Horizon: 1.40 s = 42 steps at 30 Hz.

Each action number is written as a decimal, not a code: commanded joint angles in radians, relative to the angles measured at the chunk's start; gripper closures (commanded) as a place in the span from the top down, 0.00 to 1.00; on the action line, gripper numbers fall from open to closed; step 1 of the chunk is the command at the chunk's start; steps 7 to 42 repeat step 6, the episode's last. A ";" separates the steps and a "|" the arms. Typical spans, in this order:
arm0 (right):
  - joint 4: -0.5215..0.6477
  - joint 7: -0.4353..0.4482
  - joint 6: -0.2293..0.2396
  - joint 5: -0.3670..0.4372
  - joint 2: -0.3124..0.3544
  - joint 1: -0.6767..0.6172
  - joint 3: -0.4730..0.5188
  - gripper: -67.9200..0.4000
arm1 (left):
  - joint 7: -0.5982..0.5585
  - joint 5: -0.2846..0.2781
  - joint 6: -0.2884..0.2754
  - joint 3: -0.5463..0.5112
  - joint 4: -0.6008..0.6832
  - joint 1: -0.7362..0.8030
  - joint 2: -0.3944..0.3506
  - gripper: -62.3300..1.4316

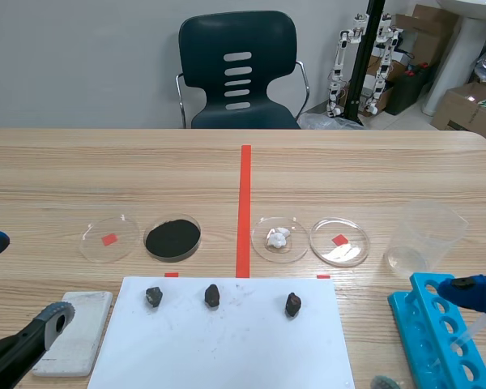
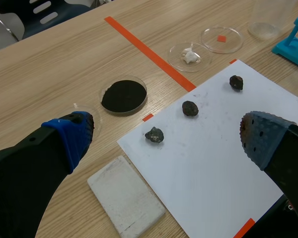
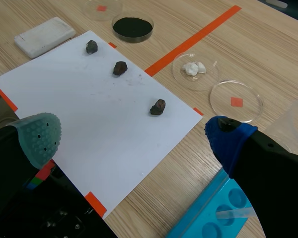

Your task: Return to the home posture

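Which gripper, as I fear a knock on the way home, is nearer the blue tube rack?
Right. The right gripper hangs with one finger over the blue tube rack; the left gripper is far across the paper, by the white block.

White sheet (image 1: 227, 348) at the table's (image 1: 105, 170) near edge, bearing three dark rocks (image 1: 212, 296); blue tube rack (image 1: 421, 332) toward the near right corner; clear beaker (image 1: 425, 235) just behind.

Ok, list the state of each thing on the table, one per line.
Left hand: open, empty
Right hand: open, empty
Left outer dish: empty
Second dish: holds black powder
Third dish: holds white lumps
Right outer dish: empty
Beaker: upright, looks empty
Rocks: apart, on paper
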 commanded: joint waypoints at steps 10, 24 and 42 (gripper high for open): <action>0.008 0.014 0.000 0.011 0.000 0.004 0.003 0.89 | -0.016 -0.010 -0.005 -0.003 0.022 0.000 0.005 0.99; 0.008 0.014 0.000 0.011 0.000 0.004 0.003 0.89 | -0.016 -0.010 -0.005 -0.003 0.022 0.000 0.005 0.99; 0.008 0.014 0.000 0.011 0.000 0.004 0.003 0.89 | -0.016 -0.010 -0.005 -0.003 0.022 0.000 0.005 0.99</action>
